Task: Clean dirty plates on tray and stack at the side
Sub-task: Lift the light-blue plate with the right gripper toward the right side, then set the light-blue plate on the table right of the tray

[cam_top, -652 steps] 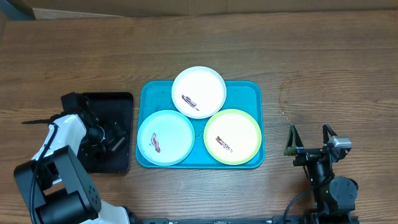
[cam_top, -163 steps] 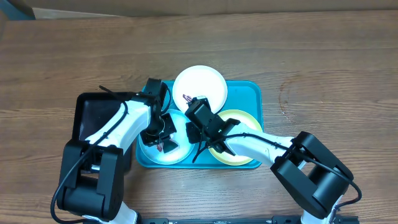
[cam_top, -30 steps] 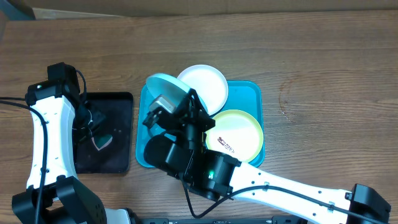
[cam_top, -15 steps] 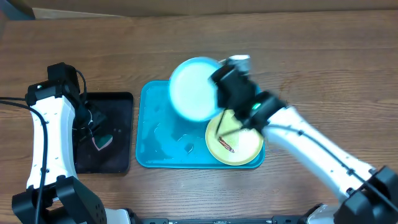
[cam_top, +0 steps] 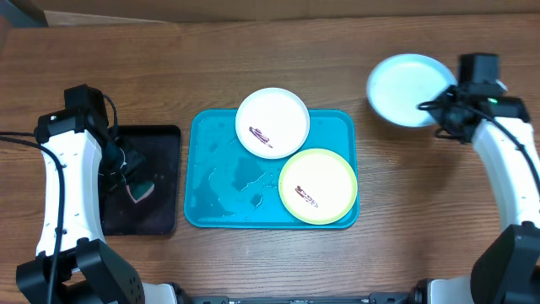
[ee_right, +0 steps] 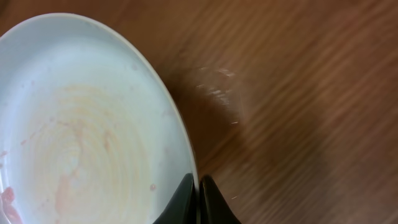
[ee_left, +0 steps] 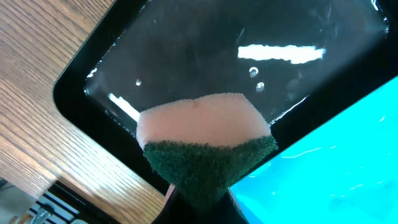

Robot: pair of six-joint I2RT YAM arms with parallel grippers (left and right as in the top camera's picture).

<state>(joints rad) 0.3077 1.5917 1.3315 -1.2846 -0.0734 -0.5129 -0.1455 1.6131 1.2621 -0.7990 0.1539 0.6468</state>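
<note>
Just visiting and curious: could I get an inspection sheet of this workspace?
Surface: wooden table.
Job's things: white plate and yellow-green plate smeared, on wet turquoise tray; light blue plate off the tray, at right.
Clutter: black tray left of the turquoise tray.
Grippers: left gripper shut on sponge over black tray; right gripper shut on light blue plate's rim.
Cables: black cable at left edge.
Surroundings: tan strip beyond far edge.

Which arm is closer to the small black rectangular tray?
Left. The left fingers, pinching a green-and-pink sponge, hang over the black rectangular tray; the right fingers hold the light blue round plastic plate far off beyond the turquoise plastic tray.
</note>
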